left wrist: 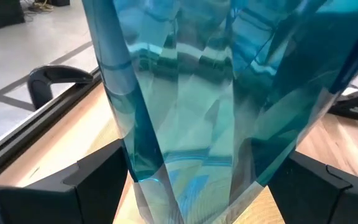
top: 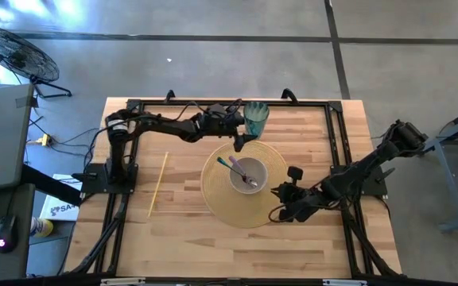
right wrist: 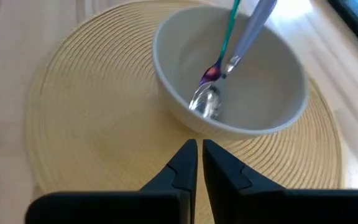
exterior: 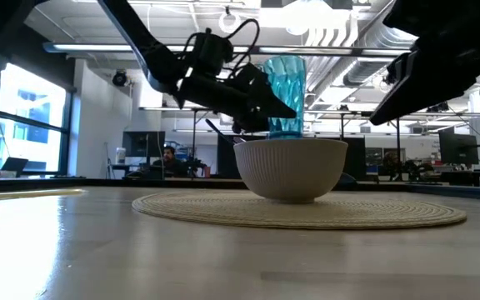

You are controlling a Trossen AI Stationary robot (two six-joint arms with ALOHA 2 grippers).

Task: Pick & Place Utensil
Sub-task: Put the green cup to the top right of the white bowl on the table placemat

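A teal faceted cup (top: 255, 117) is held up in the air near the table's far edge, and its base is hidden behind the bowl in the low view. My left gripper (top: 242, 127) reaches it from the left and is shut on it. A white ribbed bowl (top: 234, 179) sits on a round woven mat (top: 213, 199). Two utensils lean on the bowl's rim: a metal spoon (right wrist: 207, 102) with a pale handle and a teal-handled utensil (right wrist: 226, 37). My right gripper (right wrist: 200, 149) is shut and empty, over the mat's near-right edge (top: 283, 208). My left gripper holds the cup (left wrist: 197, 93) pinched between its two fingers (left wrist: 101, 180), one on each side of its lower wall (left wrist: 143, 171). The fingers come in about level from the table's left. The base is lifted clear of the table.
A thin yellow stick (top: 158, 184) lies on the wood left of the mat. A black frame rail (top: 213, 103) runs around the table's edges. Bare wood lies between the stick and the mat, and along the near edge.
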